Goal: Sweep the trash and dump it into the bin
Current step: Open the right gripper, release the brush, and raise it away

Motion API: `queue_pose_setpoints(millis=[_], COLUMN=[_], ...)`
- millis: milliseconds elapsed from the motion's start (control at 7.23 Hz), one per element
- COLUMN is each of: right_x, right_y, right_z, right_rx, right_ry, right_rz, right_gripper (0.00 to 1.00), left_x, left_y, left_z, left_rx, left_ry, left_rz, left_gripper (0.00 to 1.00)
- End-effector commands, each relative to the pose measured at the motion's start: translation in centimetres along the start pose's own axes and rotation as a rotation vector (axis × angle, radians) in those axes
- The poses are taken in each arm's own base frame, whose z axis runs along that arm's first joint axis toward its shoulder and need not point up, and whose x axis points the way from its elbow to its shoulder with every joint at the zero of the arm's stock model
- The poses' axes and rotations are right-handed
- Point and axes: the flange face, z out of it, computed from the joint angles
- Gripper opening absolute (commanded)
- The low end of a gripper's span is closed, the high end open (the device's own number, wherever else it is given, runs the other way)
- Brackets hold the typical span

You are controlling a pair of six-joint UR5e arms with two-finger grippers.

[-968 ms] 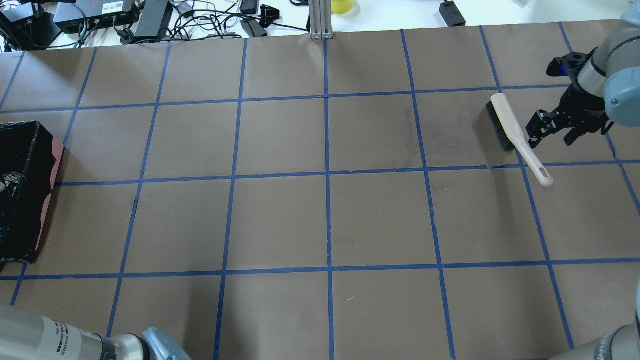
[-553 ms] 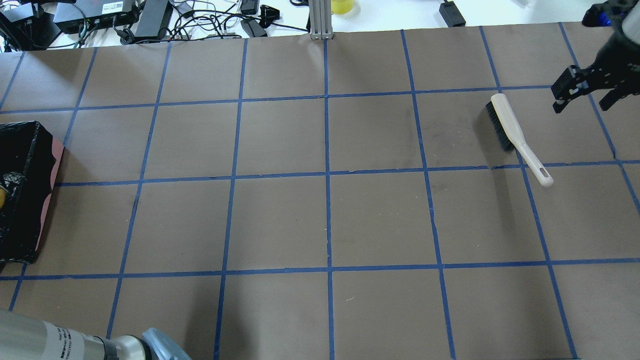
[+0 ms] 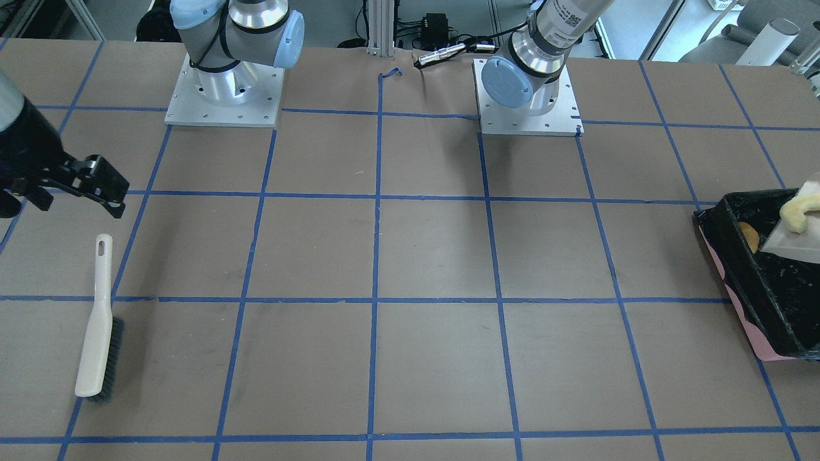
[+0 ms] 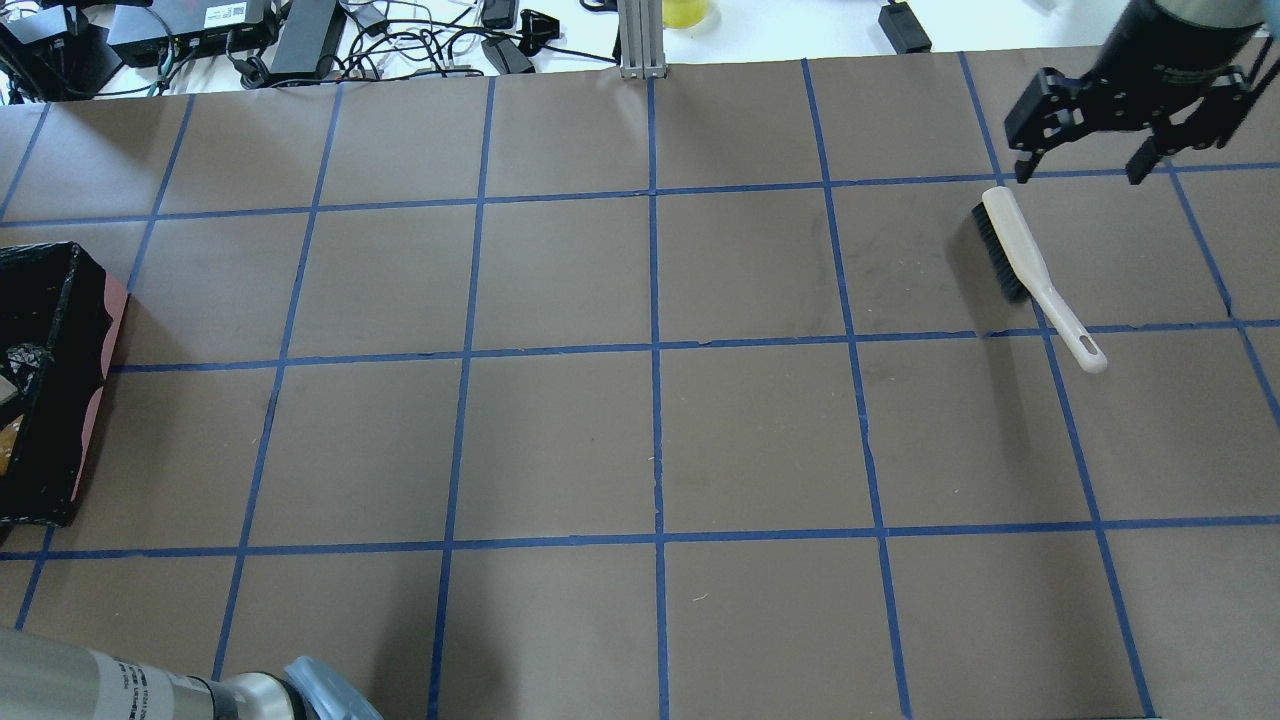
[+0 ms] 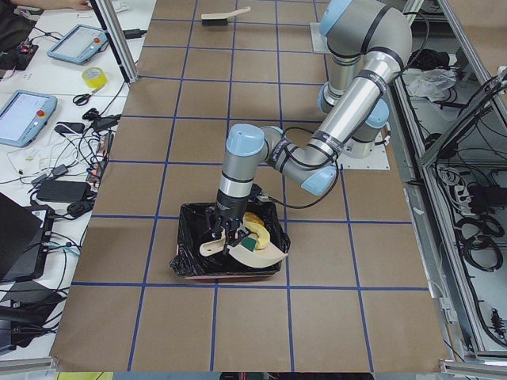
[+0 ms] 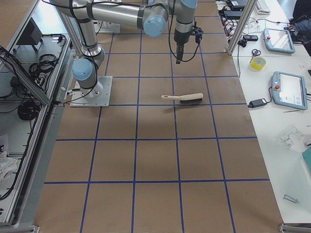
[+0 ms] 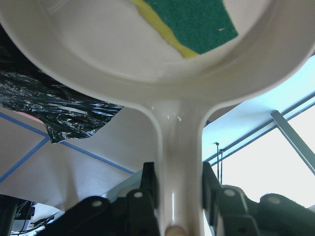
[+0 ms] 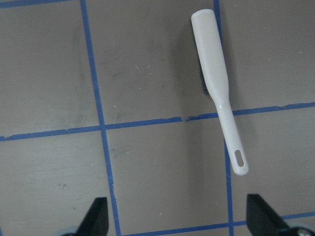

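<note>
Right gripper (image 4: 1080,176) spread wide — above brown table (image 4: 560,440), blue tape grid (image 4: 655,346)

Yellow tape roll (image 5: 94,77) beside scissors (image 5: 79,98).

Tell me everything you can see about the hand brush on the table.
The brush has a cream plastic back narrowing to a slim handle with a slotted hole, and dark bristles along one edge. It lies on the brown paper table, handle crossing a blue tape line. Nothing touches it; the open right gripper hangs clear above.
</note>
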Motion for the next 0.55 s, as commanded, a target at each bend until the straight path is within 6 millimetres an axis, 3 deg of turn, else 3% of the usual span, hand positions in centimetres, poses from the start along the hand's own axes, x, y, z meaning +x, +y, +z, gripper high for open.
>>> queue_pose_setpoints(millis=[0, 138, 415], right_x=[-3.8, -4.7, -5.9], right_y=[2.5, 2.6, 6.1], right_z=[-2.9, -3.7, -5.1], right_rx=[0.062, 0.111, 0.146], right_ry=[-0.003, -0.005, 0.002], right_rz=[-0.035, -0.035, -0.058], right_gripper=[1.0, 1.0, 1.0], left_x=[-1.1, -1.1, -1.2], left_y=[0.4, 0.6, 0.2], left_z=[-1.6, -2.0, -2.2], left_rx=[-0.061, -0.078, -0.087], left_ry=[-0.001, 0.001, 0.001], left_rz=[0.01, 0.008, 0.008], left_gripper=[0.0, 0.0, 0.0])
